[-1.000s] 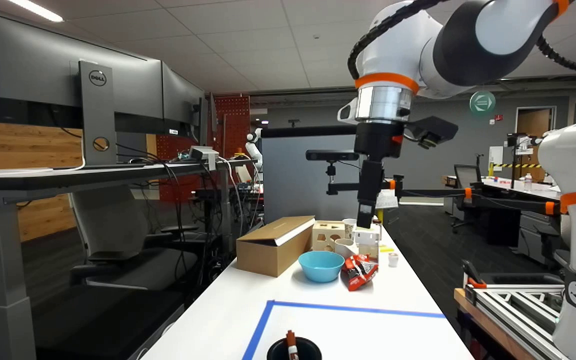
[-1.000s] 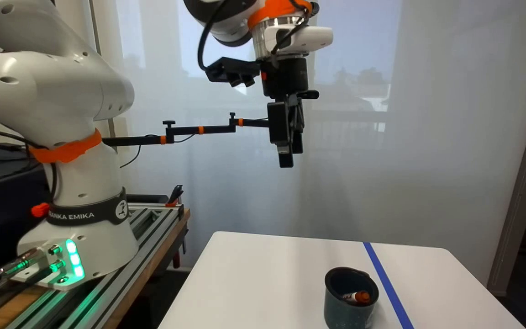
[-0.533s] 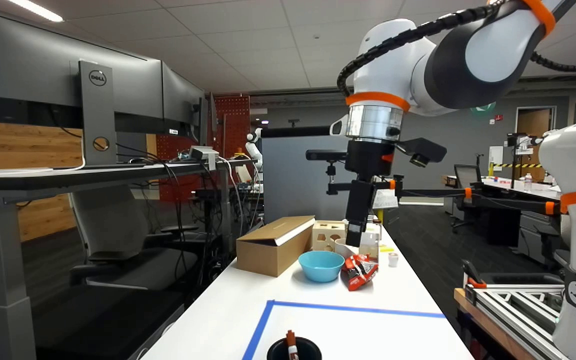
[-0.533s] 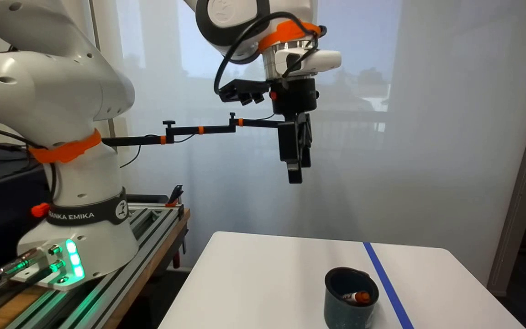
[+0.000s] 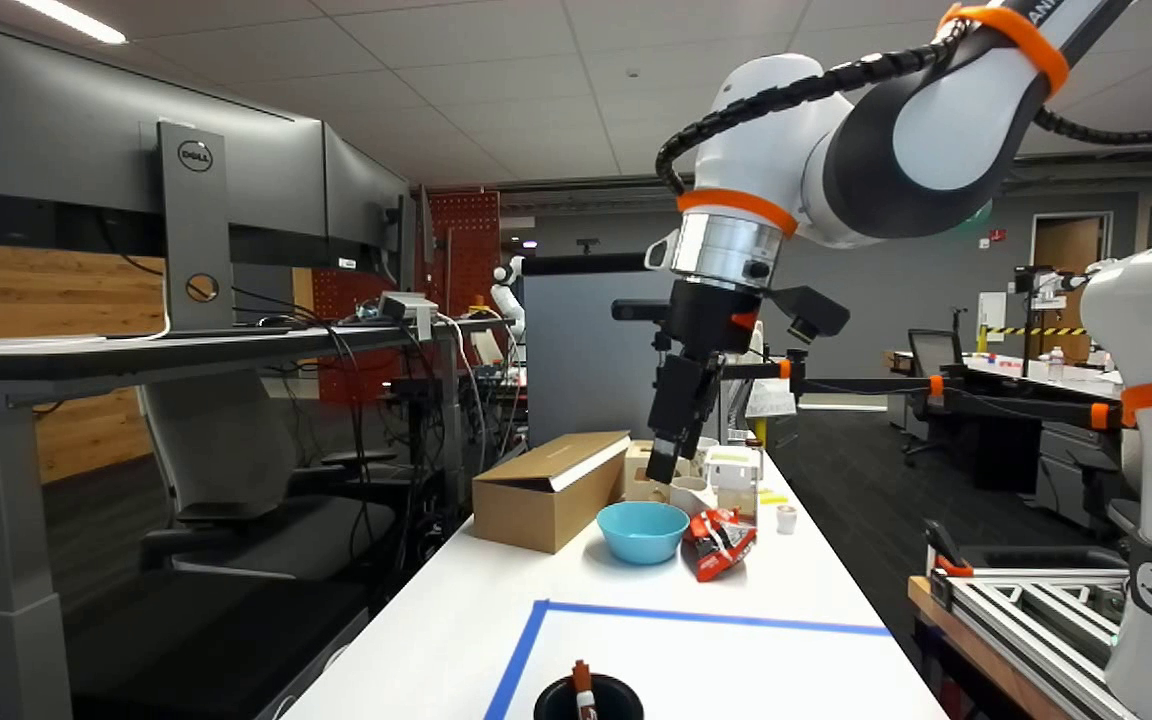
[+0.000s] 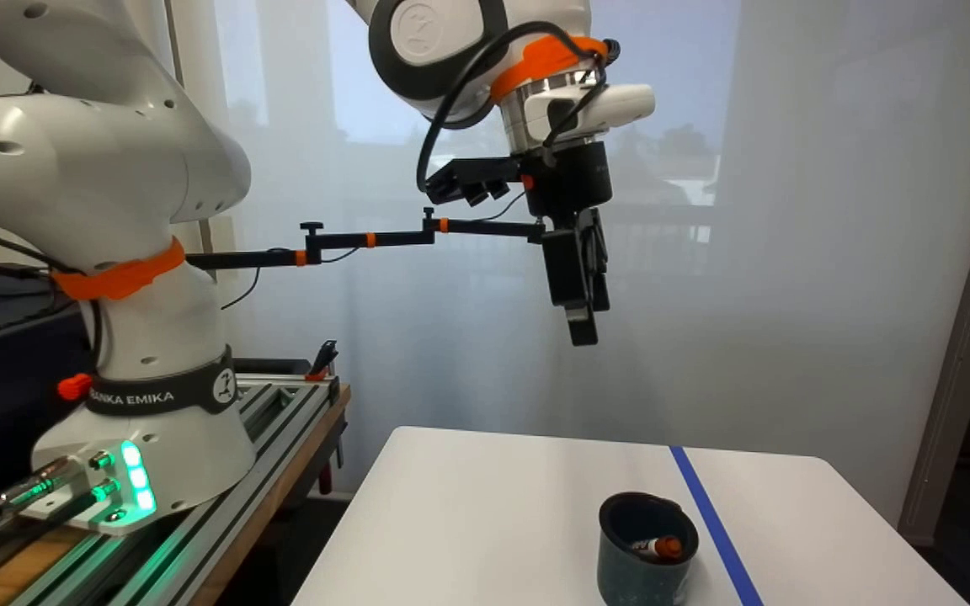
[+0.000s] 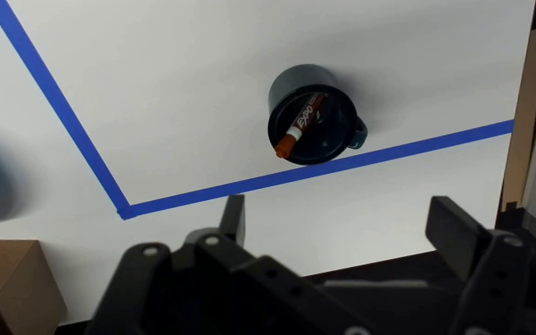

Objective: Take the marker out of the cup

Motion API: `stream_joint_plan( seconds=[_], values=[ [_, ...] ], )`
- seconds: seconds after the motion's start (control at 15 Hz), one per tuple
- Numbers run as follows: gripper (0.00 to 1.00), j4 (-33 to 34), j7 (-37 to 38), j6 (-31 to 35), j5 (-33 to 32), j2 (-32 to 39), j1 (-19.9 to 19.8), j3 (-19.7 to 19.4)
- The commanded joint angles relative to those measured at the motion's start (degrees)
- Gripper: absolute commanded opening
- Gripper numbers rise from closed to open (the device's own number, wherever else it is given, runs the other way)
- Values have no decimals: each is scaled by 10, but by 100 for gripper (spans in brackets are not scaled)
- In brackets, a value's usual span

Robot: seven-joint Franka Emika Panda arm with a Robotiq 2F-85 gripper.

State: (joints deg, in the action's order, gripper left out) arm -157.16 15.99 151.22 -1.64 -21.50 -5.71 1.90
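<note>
I think this is the first step, getting to the marker (image 7: 303, 118); no grab is made yet. The marker leans in the cup (image 7: 296, 79), orange cap (image 7: 287, 142) up, between the two long edges of the table (image 6: 502, 505), a bit nearer the one away from the robot's foot (image 6: 190, 463). Next I should bring my claw (image 7: 338, 204) over and down to pinch that cap. Its fingers (image 7: 456, 235) are wide apart, holding and touching nothing.

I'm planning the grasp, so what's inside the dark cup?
A marker leans inside the cup, its orange-brown cap uppermost. I make out nothing else; the marker covers whatever lies beneath it.
</note>
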Motion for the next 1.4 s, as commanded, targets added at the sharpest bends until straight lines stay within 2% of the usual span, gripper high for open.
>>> stream_joint_plan(
  seconds=[0.0,0.6,0.93,1.0,1.33],
  values=[
    [100,12,12,38,-3,40,-8,7],
    [100,39,40,127,-43,155,-31,8],
    [100,77,114,145,-137,226,-31,-5],
    [100,87,133,145,-157,241,-39,3],
    [100,132,192,138,-221,298,-23,-11]
  ],
)
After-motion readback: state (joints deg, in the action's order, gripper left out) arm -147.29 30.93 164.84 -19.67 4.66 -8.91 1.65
